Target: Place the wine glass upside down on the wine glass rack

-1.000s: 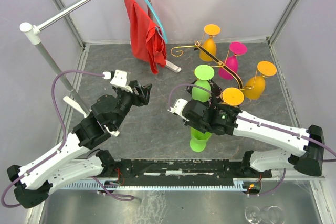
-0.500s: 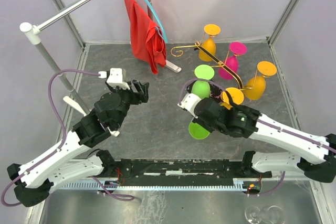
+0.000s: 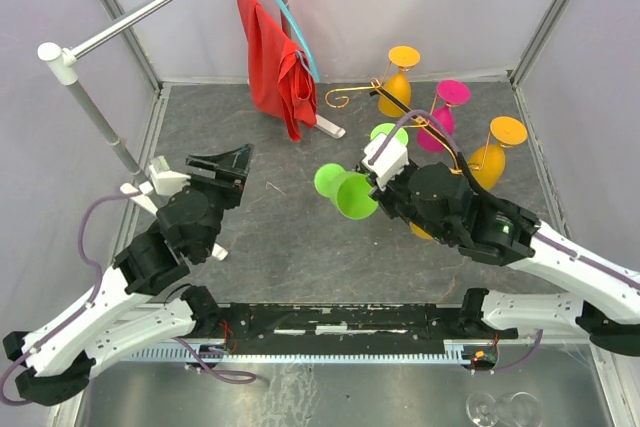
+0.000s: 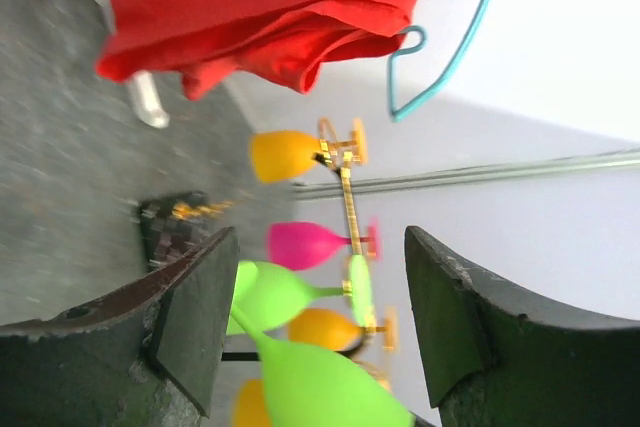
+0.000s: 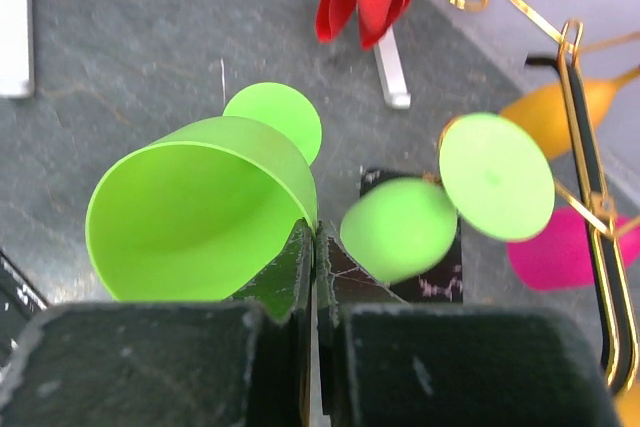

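My right gripper (image 3: 372,187) is shut on the rim of a lime green wine glass (image 3: 347,193) and holds it tipped on its side above the table, left of the rack. In the right wrist view the rim is pinched at the gripper (image 5: 316,239), with the bowl (image 5: 195,215) open toward the camera and the foot (image 5: 272,119) behind. The gold wine glass rack (image 3: 424,127) stands on a black marbled base (image 5: 440,277). Orange (image 3: 400,82), pink (image 3: 440,119) and green (image 3: 388,134) glasses hang on it. My left gripper (image 3: 225,165) is open and empty, apart at the left (image 4: 320,317).
A blue hanger with red cloth (image 3: 275,62) hangs from a rail at the back, above a white stand foot (image 3: 328,127). A second white foot (image 3: 140,197) lies at the left. Walls close the table at the back and sides.
My right gripper has lifted the green glass off the table, tipped it sideways and carried it up and left. My left gripper has drawn back to the left.
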